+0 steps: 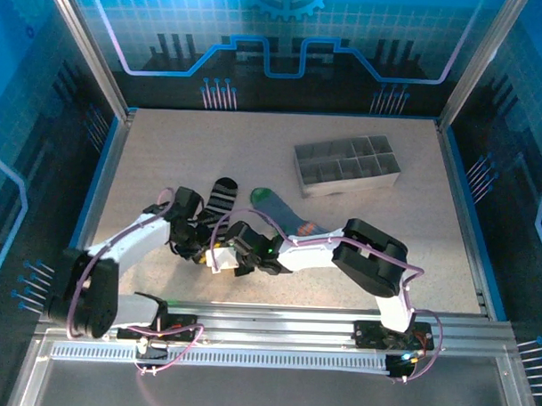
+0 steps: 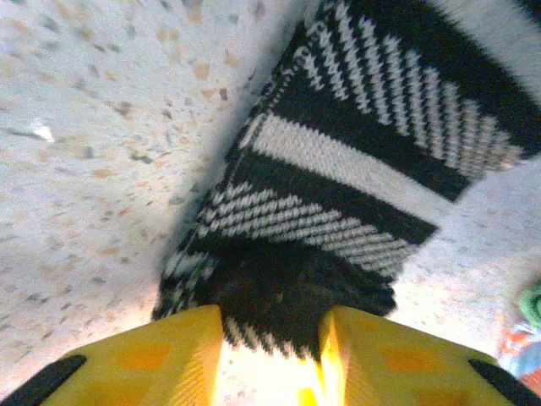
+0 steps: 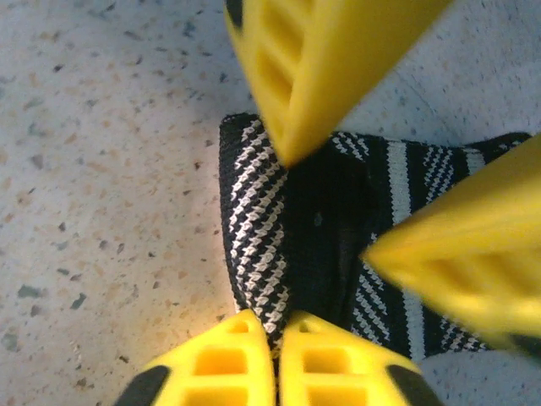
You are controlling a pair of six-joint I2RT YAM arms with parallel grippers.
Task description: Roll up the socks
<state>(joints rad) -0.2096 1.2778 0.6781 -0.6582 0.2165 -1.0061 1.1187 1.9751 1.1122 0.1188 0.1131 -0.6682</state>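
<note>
The black sock [image 2: 355,161], white-striped, lies on the table [image 1: 166,155] left of centre, with the blue-grey sock [image 1: 286,217] just beside it on the right. I judge both to be light, limp knit with no stiffness. They are likely to bunch and slip out of a loose roll, so I would hold at an end, across the full width.

The left gripper [image 2: 270,330] is partly open at the black sock's near end, with fabric bunched between its fingers. The right gripper [image 3: 277,331] sits at the same end, fingers pressed together. I cannot tell whether they nip cloth.

The grey divided tray [image 1: 343,183] stands well apart, far right.
</note>
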